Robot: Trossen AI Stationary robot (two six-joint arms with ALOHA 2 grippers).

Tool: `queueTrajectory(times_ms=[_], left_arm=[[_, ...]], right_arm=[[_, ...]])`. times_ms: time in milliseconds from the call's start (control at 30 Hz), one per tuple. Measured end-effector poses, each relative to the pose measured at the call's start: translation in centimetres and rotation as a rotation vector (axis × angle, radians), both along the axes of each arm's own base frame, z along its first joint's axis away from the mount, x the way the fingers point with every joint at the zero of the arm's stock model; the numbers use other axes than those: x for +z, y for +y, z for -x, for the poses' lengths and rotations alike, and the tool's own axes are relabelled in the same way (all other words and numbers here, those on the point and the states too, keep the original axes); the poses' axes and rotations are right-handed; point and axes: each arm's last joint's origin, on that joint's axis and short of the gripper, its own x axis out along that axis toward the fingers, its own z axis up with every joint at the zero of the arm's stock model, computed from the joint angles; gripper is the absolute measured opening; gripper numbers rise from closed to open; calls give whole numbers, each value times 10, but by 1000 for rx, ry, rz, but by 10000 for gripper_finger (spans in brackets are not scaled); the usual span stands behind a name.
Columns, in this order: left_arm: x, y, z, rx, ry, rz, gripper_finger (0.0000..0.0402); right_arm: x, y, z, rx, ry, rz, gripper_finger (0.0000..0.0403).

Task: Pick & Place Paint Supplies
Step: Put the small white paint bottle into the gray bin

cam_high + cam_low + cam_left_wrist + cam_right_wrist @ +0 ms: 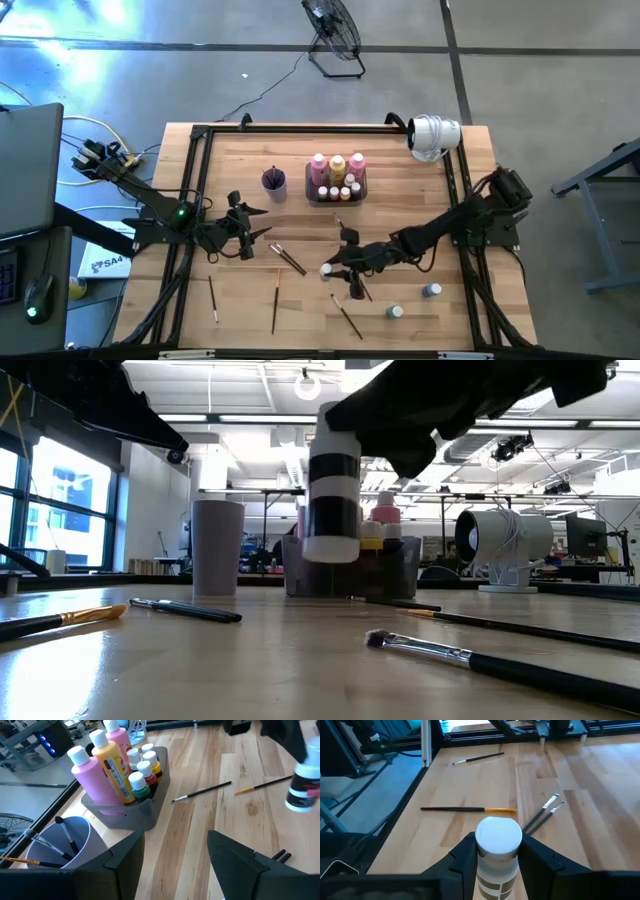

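My right gripper [332,270] hangs over the middle of the table, shut on a small paint bottle [332,490] with a white cap [498,836] and a dark banded label. To its left my left gripper [245,228] stands open with nothing between its fingers. The grey tray [337,197] at the far middle holds pink and yellow-orange bottles and several small ones. Two more small bottles [396,312] [432,290] stand near the front right. Thin brushes [288,258] [275,300] [347,318] lie flat on the wood. My right gripper pinches the small bottle between its two fingers, on the sides of its body just under the cap [482,864]. The fingers come nearly level from the table's right. The bottle stands upright in the hold, its lower end [330,546] lifted clear of the table.
A purple cup [275,182] with brushes in it stands left of the tray. A white camera-like object [433,135] sits at the far right corner. Black frame rails [190,190] run along the table's left, right and far sides. Bare wood lies between the brushes at the front.
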Motion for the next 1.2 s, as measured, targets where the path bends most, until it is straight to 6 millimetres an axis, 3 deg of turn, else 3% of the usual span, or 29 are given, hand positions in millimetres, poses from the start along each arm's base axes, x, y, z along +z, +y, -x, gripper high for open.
queueTrajectory(times_ms=[267,633,933,1200], left_arm=[[0,0,0,0,2,-1,211],[0,0,0,0,3,-2,211],[0,0,0,-1,5,-5,211],[0,0,0,-1,7,-7,211]], right_arm=[[32,-29,10,-90,7,41,112],[78,-88,21,-290,-105,121,113],[80,-133,19,-466,-104,121,111],[78,-154,21,-566,-80,144,110]])
